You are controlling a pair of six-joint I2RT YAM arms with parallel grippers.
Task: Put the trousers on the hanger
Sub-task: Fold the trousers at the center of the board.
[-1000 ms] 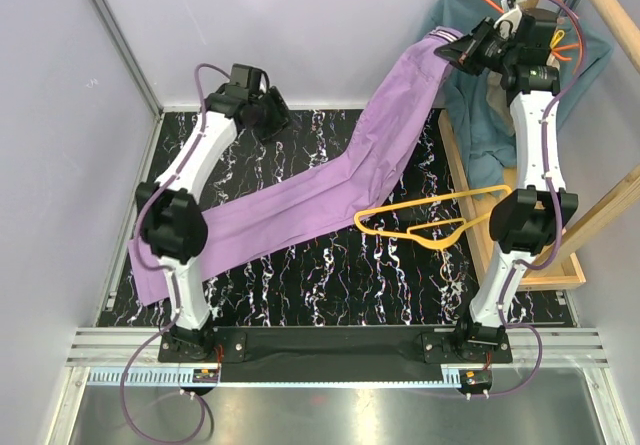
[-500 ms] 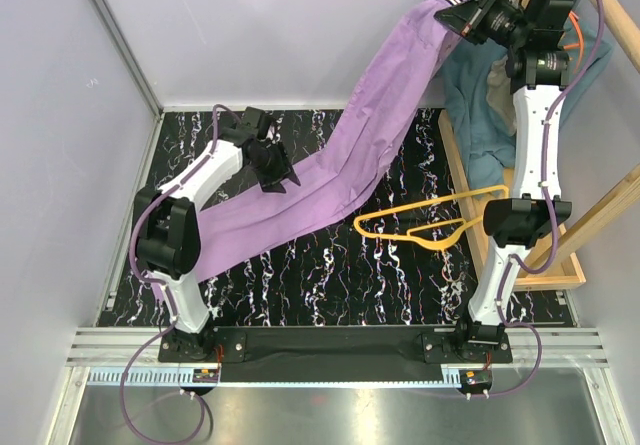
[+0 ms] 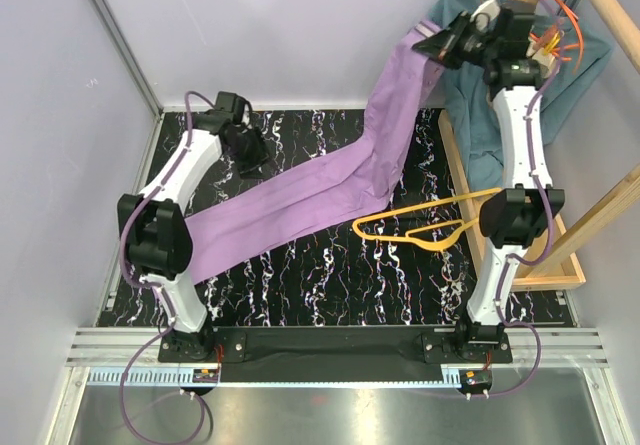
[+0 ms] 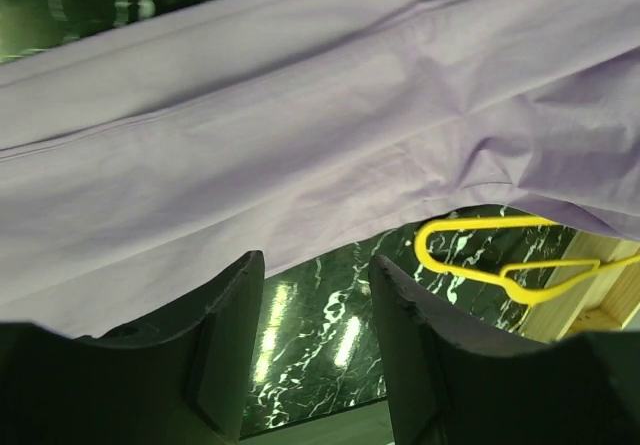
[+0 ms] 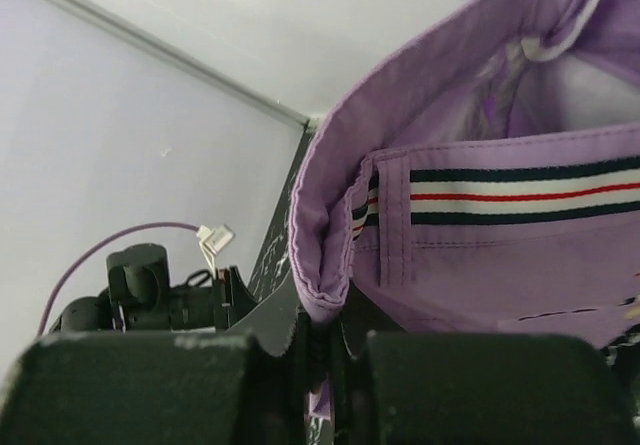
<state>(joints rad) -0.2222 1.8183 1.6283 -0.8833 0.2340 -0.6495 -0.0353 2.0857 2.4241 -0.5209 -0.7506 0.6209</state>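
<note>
The right gripper (image 3: 447, 47) holds the waist end of the lilac trousers (image 3: 330, 180) raised at the far right. The legs trail down across the black marbled desk (image 3: 330, 285) to its left edge. The yellow hanger (image 3: 420, 227) lies just beside them, and the left gripper (image 3: 250, 150) hovers by the legs' far edge.

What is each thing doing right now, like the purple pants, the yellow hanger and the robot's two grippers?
trousers: waistband lifted up high, legs trailing on the table.
hanger: lying on the table with nothing on it.
right gripper: shut on the trousers' waistband.
left gripper: open, holding nothing, over a trouser leg.
teal shirt: bunched up at the far right.
</note>
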